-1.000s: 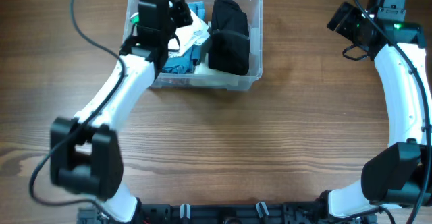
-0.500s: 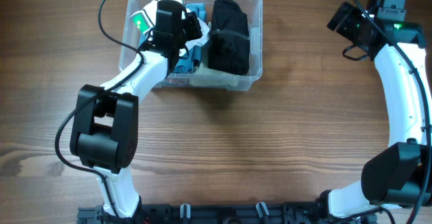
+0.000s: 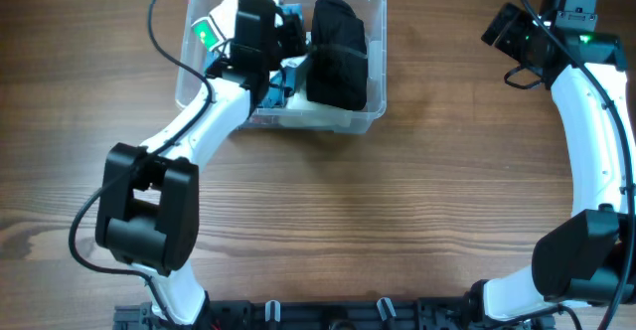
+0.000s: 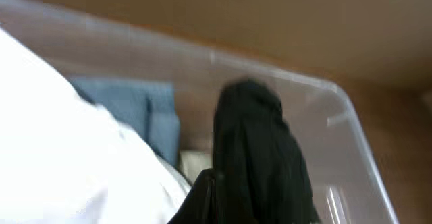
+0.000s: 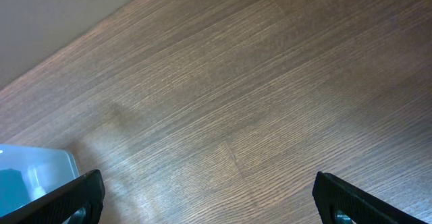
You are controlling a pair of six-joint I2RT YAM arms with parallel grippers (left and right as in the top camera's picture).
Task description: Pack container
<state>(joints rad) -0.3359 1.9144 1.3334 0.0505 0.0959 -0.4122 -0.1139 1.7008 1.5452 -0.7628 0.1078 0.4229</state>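
The clear plastic container [image 3: 378, 91] stands at the back left of the table. It holds a black cloth bundle [image 3: 338, 52] on its right side, blue cloth [image 3: 266, 93], white fabric [image 3: 294, 64] and a green item [image 3: 206, 32]. My left gripper [image 3: 286, 34] is down inside the container, over the blue and white things beside the black bundle. The left wrist view is blurred: white fabric [image 4: 67, 163] fills the left, with blue cloth [image 4: 135, 106], the black bundle [image 4: 260, 156] and the container wall [image 4: 337, 116] beyond it. Its jaws are not clear. My right gripper [image 5: 209, 197] is open and empty over bare wood.
The right arm [image 3: 586, 101] stands along the table's right side, its gripper [image 3: 507, 32] at the back right. A corner of the container [image 5: 34, 166] shows at the lower left of the right wrist view. Wood table [image 3: 397, 201] spreads in front of the container.
My left gripper has moved right inside the container, from its left side towards the black bundle. A white item now shows at the back rim. The right arm has not moved.
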